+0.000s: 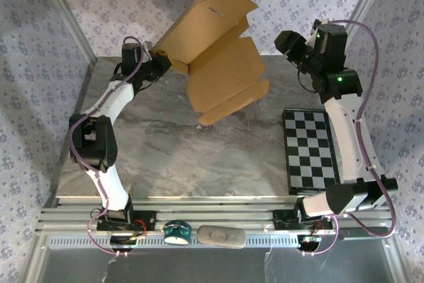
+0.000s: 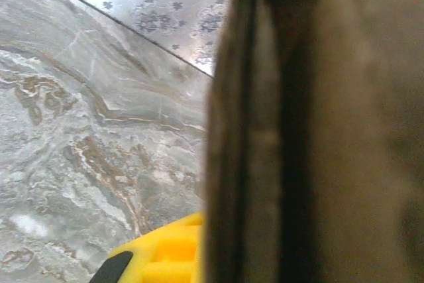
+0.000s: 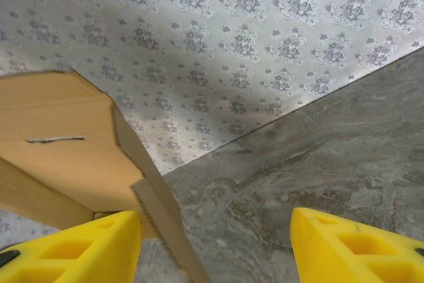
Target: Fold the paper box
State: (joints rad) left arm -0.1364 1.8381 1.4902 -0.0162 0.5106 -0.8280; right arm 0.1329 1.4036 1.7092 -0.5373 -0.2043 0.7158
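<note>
The paper box [image 1: 215,51] is a tan cardboard sheet, partly folded, with flaps hanging down, held in the air over the back of the table. My left gripper [image 1: 163,64] is shut on its left edge. In the left wrist view the blurred cardboard [image 2: 311,130] stands right against the camera, with one yellow finger [image 2: 162,256] beside it. My right gripper [image 1: 289,43] hovers open to the right of the box. In the right wrist view its gripper [image 3: 215,250] has both yellow fingertips wide apart, and a flap of the box [image 3: 59,144] reaches in just inside the left fingertip, not clamped.
A black-and-white checkered board [image 1: 311,147] lies at the right of the grey marble table [image 1: 185,157]. A small teal object [image 1: 177,231] and a grey oval object [image 1: 221,236] sit on the front rail. Patterned walls close in the back and sides.
</note>
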